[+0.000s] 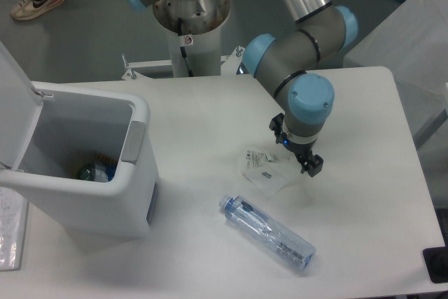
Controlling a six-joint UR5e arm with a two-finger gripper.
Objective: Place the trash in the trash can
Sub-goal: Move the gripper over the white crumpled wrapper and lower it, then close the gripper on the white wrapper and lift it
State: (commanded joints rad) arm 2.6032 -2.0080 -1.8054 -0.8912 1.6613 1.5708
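While poised over the white table [210,124], hangs low just right of the wrapper [264,170], at its right edge: gripper [297,152], fingers pointing down, spread wide open, nothing visibly grasped. Lies flat, crinkled and whitish, well right of the trash can [77,166]: the wrapper. Rests on its side just below the wrapper, cap toward the can: clear bluish bottle [266,232]. Stands with lid flipped up, some items already inside: the trash can.
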